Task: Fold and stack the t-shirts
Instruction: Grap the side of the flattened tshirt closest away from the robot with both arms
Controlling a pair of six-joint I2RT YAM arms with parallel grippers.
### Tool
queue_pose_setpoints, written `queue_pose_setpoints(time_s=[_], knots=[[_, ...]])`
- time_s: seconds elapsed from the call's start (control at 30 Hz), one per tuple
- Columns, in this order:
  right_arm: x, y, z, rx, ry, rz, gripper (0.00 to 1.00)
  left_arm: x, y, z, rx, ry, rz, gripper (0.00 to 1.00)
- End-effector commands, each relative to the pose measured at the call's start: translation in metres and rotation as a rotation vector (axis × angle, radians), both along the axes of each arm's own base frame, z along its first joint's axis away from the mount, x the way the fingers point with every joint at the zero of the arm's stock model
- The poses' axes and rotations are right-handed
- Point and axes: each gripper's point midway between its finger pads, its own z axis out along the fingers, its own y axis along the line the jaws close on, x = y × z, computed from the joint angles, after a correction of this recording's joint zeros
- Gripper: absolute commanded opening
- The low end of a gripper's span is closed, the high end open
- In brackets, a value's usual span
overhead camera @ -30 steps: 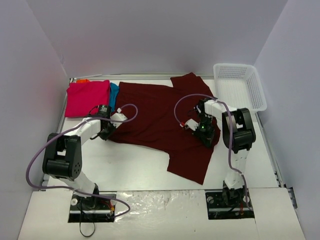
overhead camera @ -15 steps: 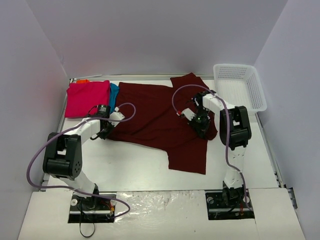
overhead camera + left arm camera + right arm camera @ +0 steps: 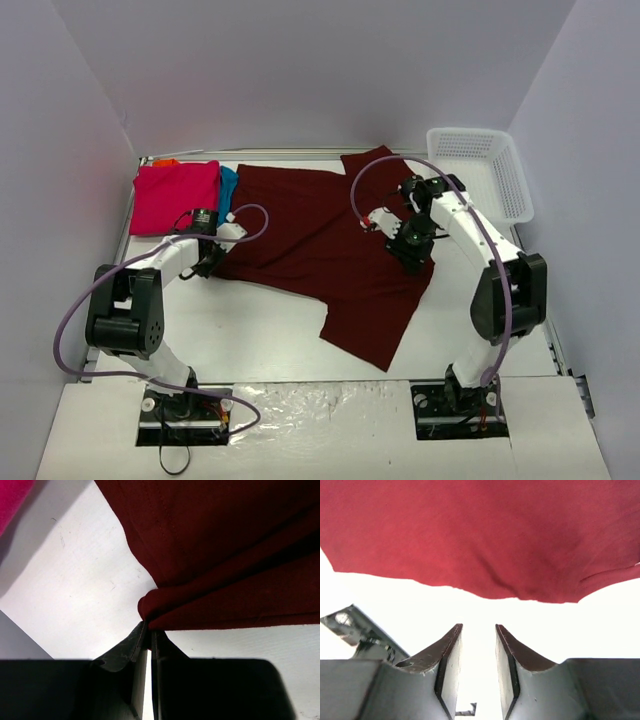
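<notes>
Top external view: a large dark maroon cloth t-shirt [image 3: 320,240] lies spread across the middle of a white table [image 3: 260,320], with one part trailing toward the near edge. At the far left corner sits a folded bright pink cloth t-shirt [image 3: 177,197]. A strip of a teal blue cloth t-shirt [image 3: 229,188] shows between it and the maroon one, and a sliver of orange cloth [image 3: 166,161] peeks out behind the pink one. A white plastic mesh basket [image 3: 515,180] stands at the far right corner, apart from the shirts. The left gripper [image 3: 208,262] is at the maroon shirt's left edge; the right gripper [image 3: 411,254] is over its right edge. Left wrist view: the left gripper [image 3: 149,630] has its fingers pressed together, pinching a bunched fold of the maroon shirt [image 3: 225,555] just above the table [image 3: 75,590], with pink cloth [image 3: 12,500] in the upper left corner. Right wrist view: the right gripper [image 3: 478,630] has its fingers parted with a clear gap and nothing between them; the maroon shirt's [image 3: 480,535] edge lies just beyond the fingertips.
</notes>
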Motion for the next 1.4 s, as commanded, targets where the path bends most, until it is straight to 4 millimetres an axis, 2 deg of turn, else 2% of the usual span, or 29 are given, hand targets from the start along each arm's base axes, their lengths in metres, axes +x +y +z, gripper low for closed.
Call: queue_pose_setpoints(time_s=[0.0, 0.17, 0.37, 0.43, 0.8, 0.97, 1.37], knots=[[-0.054, -0.010, 0.012, -0.058, 0.108, 0.083, 0.28, 0.003, 0.011, 0.016, 0.019, -0.051, 0.042, 0.02], [-0.090, -0.007, 0.001, -0.163, 0.131, 0.195, 0.31, 0.000, 0.013, 0.016, -0.010, -0.053, 0.051, 0.03], [-0.112, 0.021, -0.017, -0.232, 0.099, 0.298, 0.33, -0.001, 0.016, 0.019, -0.032, -0.057, 0.063, 0.02], [-0.120, 0.025, -0.026, -0.250, 0.102, 0.303, 0.34, -0.001, 0.018, 0.018, -0.033, -0.053, 0.067, 0.02], [-0.175, 0.067, -0.057, -0.247, 0.194, 0.426, 0.36, -0.002, 0.019, 0.011, -0.030, -0.035, 0.068, 0.02], [-0.199, 0.076, -0.074, -0.258, 0.220, 0.466, 0.36, -0.003, 0.019, 0.012, -0.034, -0.033, 0.066, 0.02], [-0.213, 0.079, -0.092, -0.331, 0.243, 0.539, 0.42, -0.003, 0.018, 0.012, -0.039, -0.032, 0.061, 0.02]])
